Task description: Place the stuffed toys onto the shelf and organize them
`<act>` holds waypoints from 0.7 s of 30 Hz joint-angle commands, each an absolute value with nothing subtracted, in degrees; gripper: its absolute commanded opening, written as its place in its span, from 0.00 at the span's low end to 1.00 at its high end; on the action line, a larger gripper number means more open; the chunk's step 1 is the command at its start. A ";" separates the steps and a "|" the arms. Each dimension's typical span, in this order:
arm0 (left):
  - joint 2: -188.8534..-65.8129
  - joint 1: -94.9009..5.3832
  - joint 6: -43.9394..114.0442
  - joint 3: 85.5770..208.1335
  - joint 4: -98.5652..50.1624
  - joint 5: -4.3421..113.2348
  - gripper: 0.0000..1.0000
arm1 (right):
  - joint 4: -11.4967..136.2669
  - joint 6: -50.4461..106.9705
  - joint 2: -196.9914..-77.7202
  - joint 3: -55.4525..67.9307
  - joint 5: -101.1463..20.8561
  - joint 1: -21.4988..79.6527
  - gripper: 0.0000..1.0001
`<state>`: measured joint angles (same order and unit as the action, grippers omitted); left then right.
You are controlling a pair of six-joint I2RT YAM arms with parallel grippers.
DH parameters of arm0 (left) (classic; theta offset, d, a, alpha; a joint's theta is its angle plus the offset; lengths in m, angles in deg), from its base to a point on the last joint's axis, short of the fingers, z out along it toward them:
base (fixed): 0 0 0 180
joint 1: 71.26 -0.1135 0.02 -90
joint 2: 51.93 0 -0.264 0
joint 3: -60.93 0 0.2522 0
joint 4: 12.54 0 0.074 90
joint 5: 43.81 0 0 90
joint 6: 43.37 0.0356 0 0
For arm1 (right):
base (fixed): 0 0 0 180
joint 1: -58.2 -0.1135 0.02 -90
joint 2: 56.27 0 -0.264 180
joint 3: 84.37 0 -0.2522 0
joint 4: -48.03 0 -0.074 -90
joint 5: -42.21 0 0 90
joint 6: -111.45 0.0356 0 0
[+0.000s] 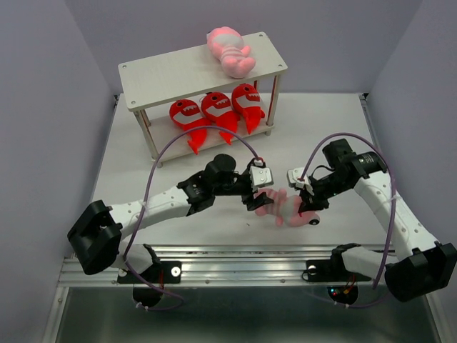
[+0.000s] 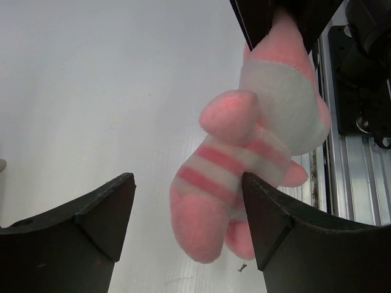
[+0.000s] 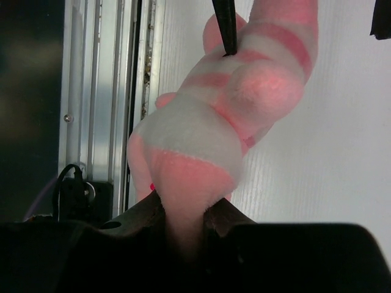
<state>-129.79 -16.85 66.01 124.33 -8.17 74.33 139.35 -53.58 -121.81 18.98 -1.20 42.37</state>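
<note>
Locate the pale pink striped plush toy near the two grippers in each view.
Top external: pale pink striped plush toy lower centre, in the right gripper.
Left wrist: centre-right, in front of the open left gripper.
Right wrist: centre, pinched at bottom.
Shared landmark: silver rail at the table's near edge.

White table [image 1: 321,136] carries the shelf [image 1: 164,75] (pink toy [image 1: 230,51] above, three sharks [image 1: 218,107] below).

Pale pink with deeper pink stripes and a whitish band: striped toy [image 1: 285,209]. Same pink striping on second toy [image 1: 230,51]. Bright red, white toothy mouths: sharks [image 1: 218,107]. White shelf [image 1: 178,71], white worktop [image 1: 314,136]. Black left tool [image 2: 186,180], black right tool [image 3: 183,210].
</note>
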 commanded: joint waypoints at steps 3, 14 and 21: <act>-128.39 -17.65 65.18 125.22 -7.23 80.45 0.81 | 138.79 -53.36 -119.38 18.15 2.14 41.94 0.07; -131.91 -17.73 62.72 125.22 -10.32 90.13 0.65 | 135.18 -50.63 -118.85 18.15 2.40 41.94 0.08; -130.42 -17.65 55.60 122.68 -3.82 87.77 0.14 | 132.90 -47.91 -118.06 19.91 2.84 41.94 0.15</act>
<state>-132.37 -18.03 60.52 123.90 -9.18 86.68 137.82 -49.97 -119.67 19.22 -0.76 42.37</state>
